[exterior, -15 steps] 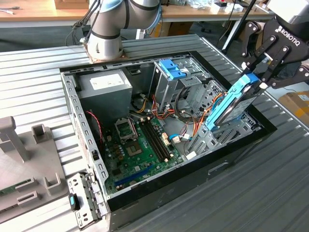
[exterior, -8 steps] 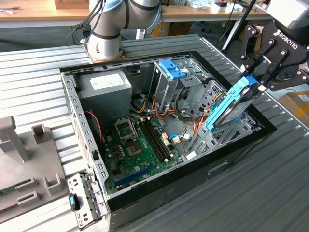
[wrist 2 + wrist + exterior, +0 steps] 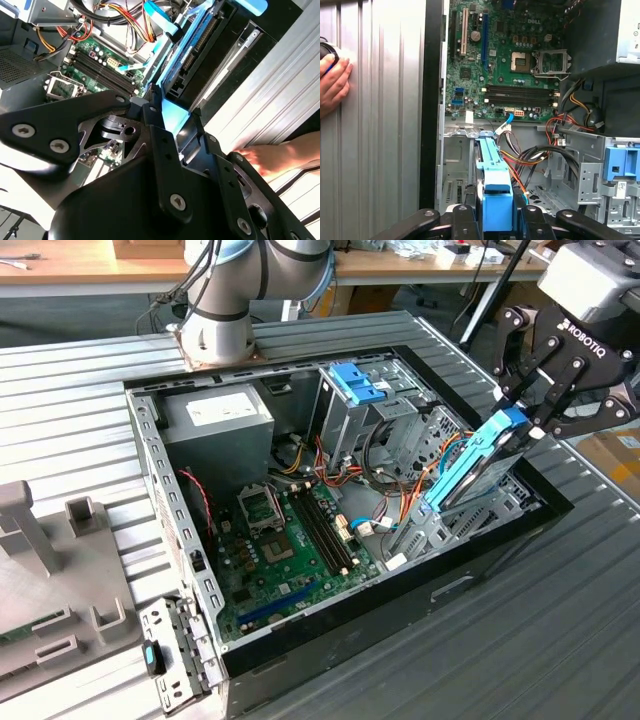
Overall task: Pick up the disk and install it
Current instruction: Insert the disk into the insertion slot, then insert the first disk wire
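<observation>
The pincer [image 3: 520, 412] grips the disk [image 3: 468, 468] by its blue upper end, tilted into the open case [image 3: 330, 640]. Cables [image 3: 535, 152] crowd just beside it, and a hand [image 3: 334, 80] rests on the tabletop [image 3: 560, 640].

Light: bright, diffuse, even across the exterior view.
Glare: ribbed desk [image 3: 280, 70] near white, the disk [image 3: 197, 47] frame bleached pale, second wrist view.
Shadows: soft inside computer case [image 3: 148, 460]; tool [image 3: 175, 113] body dark foreground.

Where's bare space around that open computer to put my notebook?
Bare ribbed table runs along the case's black side wall, and beyond the case beside the arm's base. Crowded: inside the case, where the gripper holds the disk near cables, and the grey fixtures at the exterior view's left.
</observation>
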